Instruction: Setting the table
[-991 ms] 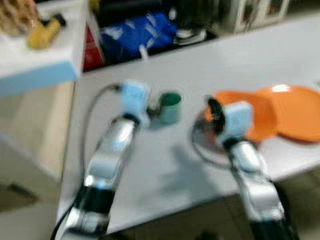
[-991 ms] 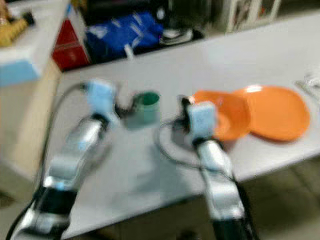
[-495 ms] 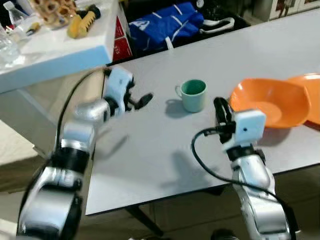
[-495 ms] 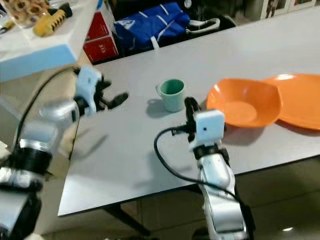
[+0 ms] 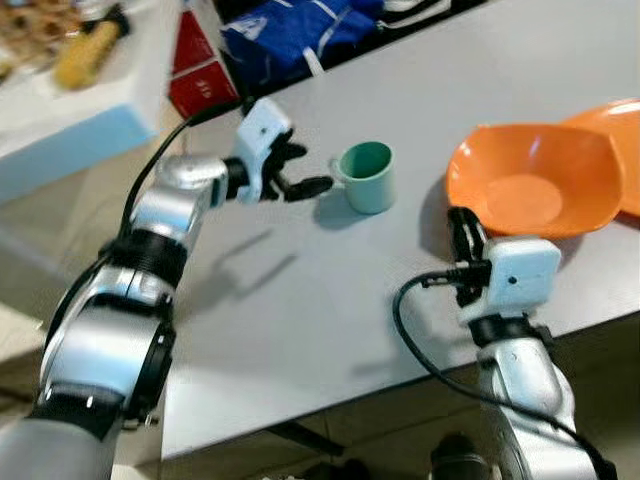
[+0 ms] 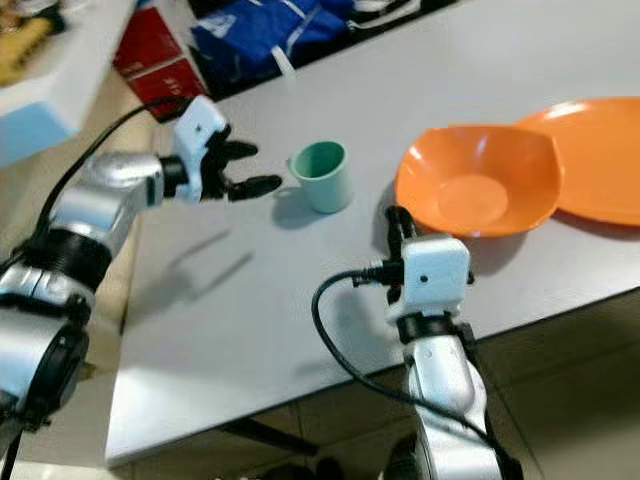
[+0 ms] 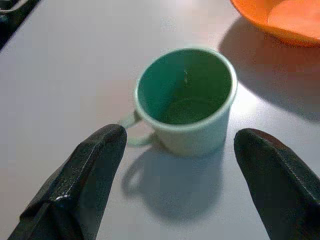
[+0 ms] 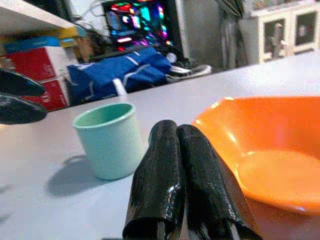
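Two grippers noted: my left gripper (image 5: pixel 300 172) is spread wide just short of the cup (image 5: pixel 366 176) on the table (image 5: pixel 300 300), evidently to straddle it, while my right gripper (image 8: pixel 182 165), fingers pressed together, idles beside the orange bowl (image 5: pixel 535 178).

A lived-in room of a home — a plain grey table (image 5: pixel 300 300) laid with an orange bowl (image 5: pixel 535 180), an orange plate (image 6: pixel 600 150) and a green cup (image 5: pixel 368 177). Behind it lie a blue bag (image 5: pixel 290 30) and red boxes (image 5: pixel 200 75) (household clutter), with a white glass-fronted cabinet (image 8: pixel 280 32) and a glowing multicoloured screen (image 8: pixel 137 22) beyond.
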Controlling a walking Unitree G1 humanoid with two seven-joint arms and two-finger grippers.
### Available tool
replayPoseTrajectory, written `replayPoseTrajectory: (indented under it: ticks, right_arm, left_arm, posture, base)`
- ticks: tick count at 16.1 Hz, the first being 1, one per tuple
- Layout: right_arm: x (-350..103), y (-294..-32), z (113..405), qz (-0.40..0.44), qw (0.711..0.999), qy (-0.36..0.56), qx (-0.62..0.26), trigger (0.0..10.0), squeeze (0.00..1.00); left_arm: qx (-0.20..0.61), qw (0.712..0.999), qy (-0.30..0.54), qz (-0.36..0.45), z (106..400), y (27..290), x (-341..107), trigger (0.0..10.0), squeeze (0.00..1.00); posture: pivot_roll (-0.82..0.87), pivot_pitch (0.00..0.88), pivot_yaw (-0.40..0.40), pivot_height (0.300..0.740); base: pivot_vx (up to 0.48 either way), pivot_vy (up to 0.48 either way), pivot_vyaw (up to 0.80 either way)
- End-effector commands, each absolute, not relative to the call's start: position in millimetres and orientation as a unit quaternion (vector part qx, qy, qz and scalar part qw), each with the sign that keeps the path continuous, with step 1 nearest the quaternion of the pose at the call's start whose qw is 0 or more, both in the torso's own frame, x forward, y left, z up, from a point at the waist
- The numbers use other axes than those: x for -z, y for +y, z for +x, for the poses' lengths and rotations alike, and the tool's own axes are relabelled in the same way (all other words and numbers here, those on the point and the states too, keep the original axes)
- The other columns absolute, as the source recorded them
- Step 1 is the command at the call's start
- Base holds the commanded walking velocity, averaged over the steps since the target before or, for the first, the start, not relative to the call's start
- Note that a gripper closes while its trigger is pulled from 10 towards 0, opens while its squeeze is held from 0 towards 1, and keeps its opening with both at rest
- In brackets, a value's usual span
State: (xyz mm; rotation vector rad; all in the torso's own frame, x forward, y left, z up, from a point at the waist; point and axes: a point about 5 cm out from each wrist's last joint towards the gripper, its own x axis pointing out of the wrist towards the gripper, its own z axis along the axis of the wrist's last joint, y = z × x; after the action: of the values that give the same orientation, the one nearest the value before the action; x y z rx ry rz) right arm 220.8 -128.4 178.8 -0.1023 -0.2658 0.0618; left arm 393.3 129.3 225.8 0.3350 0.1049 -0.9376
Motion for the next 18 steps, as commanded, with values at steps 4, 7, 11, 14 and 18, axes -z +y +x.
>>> replayPoseTrajectory:
  ticks: [4,7,11,14,18]
  right_arm:
    - [-179,-121,206,-0.046,0.992,-0.115,-0.028,10.0,0.0]
    - [-177,-121,201,-0.047,0.993,-0.106,-0.018,10.0,0.0]
    - [-176,-118,197,-0.045,0.994,-0.097,-0.009,10.0,0.0]
    - [-175,-115,195,-0.045,0.994,-0.096,-0.006,10.0,0.0]
    - [-174,-114,194,-0.045,0.995,-0.093,-0.003,10.0,0.0]
  left_arm:
    - [0.449,0.869,0.041,0.206,399,133,-235,10.0,0.0]
    - [0.479,0.844,0.028,0.239,396,132,-246,10.0,0.0]
    - [0.476,0.839,-0.003,0.262,400,133,-269,10.0,0.0]
    - [0.476,0.835,-0.031,0.274,400,125,-281,10.0,0.0]
    - [0.488,0.826,-0.033,0.282,400,116,-279,10.0,0.0]
  posture:
    - [-0.37,0.23,0.4,0.74]
    - [-0.38,0.242,0.4,0.74]
    - [-0.37,0.25,0.4,0.74]
    - [-0.37,0.251,0.4,0.74]
    - [-0.37,0.256,0.4,0.74]
  base:
    - [0.0,0.0,0.0]
    - [0.0,0.0,0.0]
    - [0.0,0.0,0.0]
    - [0.0,0.0,0.0]
    - [0.0,0.0,0.0]
